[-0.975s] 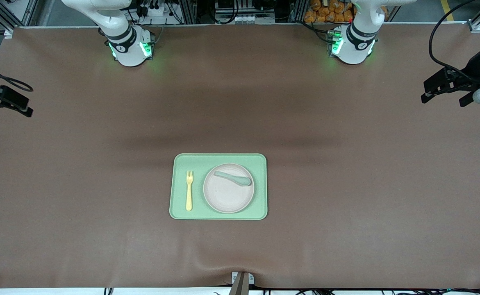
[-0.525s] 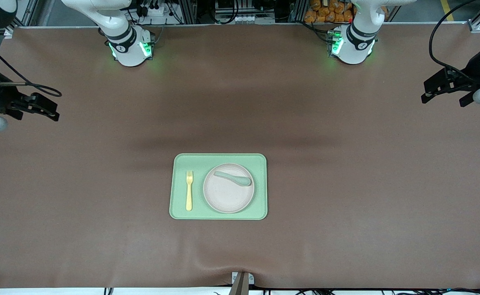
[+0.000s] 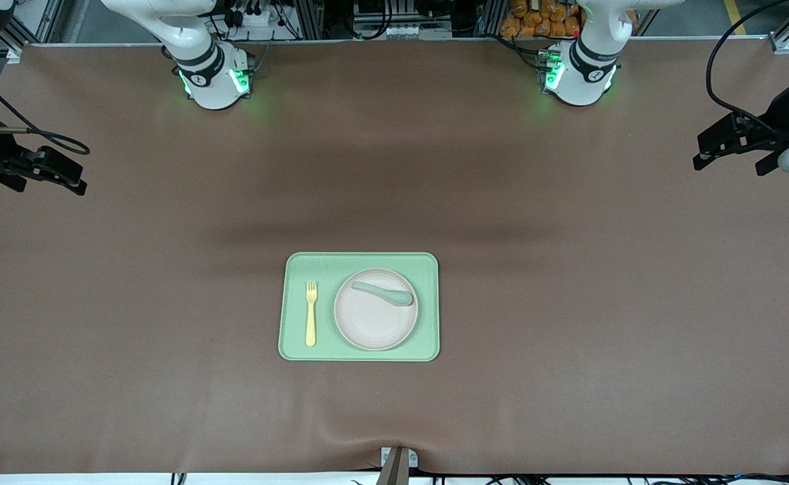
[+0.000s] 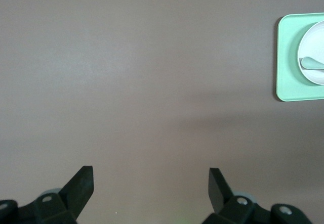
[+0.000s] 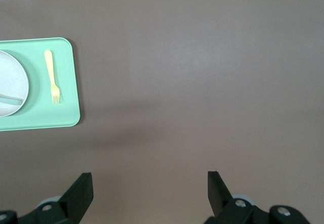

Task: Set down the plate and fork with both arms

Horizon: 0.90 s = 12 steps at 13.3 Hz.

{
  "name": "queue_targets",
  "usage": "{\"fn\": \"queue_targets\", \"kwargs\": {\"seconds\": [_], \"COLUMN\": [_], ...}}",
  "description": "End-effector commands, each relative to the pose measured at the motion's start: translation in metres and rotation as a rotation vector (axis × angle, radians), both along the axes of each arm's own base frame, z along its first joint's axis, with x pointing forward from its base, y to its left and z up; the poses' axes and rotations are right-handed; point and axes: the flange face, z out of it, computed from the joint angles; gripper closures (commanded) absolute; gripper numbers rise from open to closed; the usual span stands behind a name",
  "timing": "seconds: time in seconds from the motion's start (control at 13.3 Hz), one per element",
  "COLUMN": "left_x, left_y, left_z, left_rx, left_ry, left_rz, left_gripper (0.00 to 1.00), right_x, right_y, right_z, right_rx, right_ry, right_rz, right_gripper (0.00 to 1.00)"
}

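The cream plate lies on the light-green tray in the middle of the table, with a grey-green spoon on it. The pale-yellow fork lies on the tray beside the plate, toward the right arm's end. My left gripper hangs open and empty over the left arm's end of the table. My right gripper hangs open and empty over the right arm's end. The left wrist view shows the open gripper, the tray and the plate. The right wrist view shows the open gripper, the fork and the plate.
The brown table cover is bare around the tray. Both arm bases with green lights stand along the table edge farthest from the front camera. A small bracket sits at the table's nearest edge.
My right gripper came in over the table from the view's edge, then drew back slightly toward the edge. The left arm, tray, plate and fork have not moved.
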Motion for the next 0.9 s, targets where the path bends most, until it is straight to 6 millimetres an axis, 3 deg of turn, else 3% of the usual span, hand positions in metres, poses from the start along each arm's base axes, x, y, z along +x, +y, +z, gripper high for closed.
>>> {"fn": "queue_targets", "kwargs": {"seconds": [0.0, 0.82], "left_x": [0.0008, -0.0008], "left_y": [0.0045, -0.0025], "left_z": [0.0041, 0.0018], "left_rx": [0.018, 0.053], "left_ry": [0.004, 0.018], "left_rz": [0.002, -0.03], "left_gripper": [0.0, 0.0], "right_x": [-0.015, -0.0134], "right_y": [-0.0041, -0.0102], "right_z": [-0.0016, -0.005], "right_rx": [-0.02, -0.018], "right_ry": [-0.01, -0.042], "right_rz": [0.006, 0.081], "right_gripper": [0.0, 0.0]}}
